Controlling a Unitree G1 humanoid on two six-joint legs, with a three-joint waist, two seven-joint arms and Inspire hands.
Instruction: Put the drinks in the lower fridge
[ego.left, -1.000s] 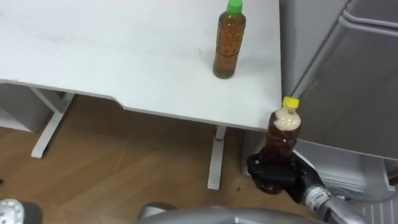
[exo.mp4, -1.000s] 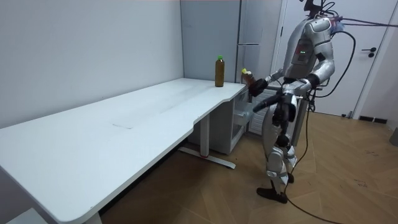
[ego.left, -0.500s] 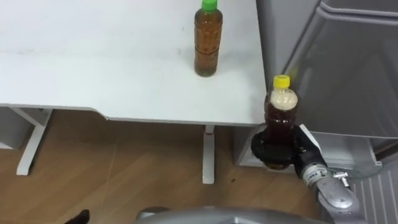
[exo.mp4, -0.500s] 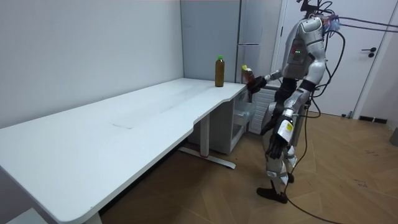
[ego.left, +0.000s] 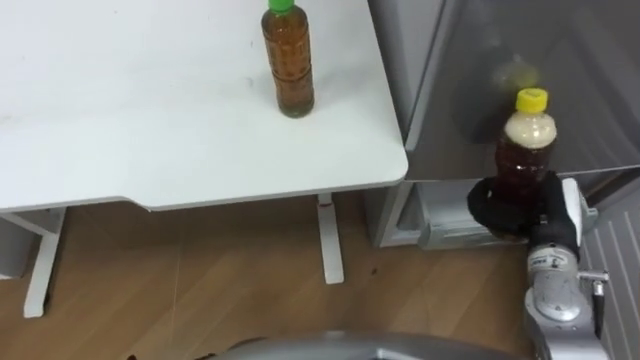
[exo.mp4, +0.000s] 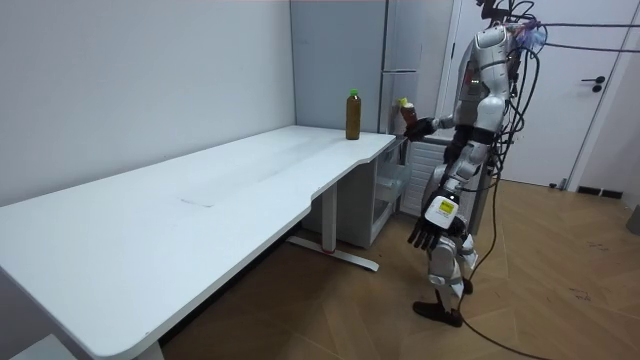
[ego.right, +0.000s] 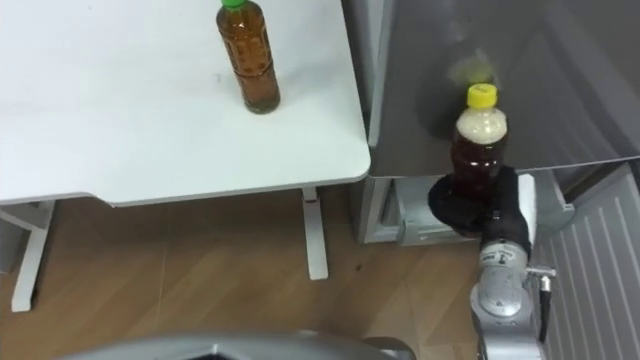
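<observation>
step: carrying — right hand (ego.left: 500, 212) curled round bottle (ego.left: 524, 150) before fridge (ego.left: 570, 60) | left hand (exo.mp4: 424, 232) hangs relaxed | second bottle (ego.left: 287, 65) on table (ego.left: 150, 110) | next: lower it into the bottom compartment

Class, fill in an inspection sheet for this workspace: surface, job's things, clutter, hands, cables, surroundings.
Surface: white table, one bottle on it.
Job's things: green-cap bottle upright near the table's right edge; yellow-cap bottle held upright in front of the fridge.
Clutter: nothing seen.
Hands: right hand curled round the yellow-cap bottle's base; left hand hangs open at the robot's side.
Cables: some run from the robot's head and back, off to the right and down across the floor.
Surroundings: wooden floor; white door behind the robot, which stands by the table's end at the fridge.
</observation>
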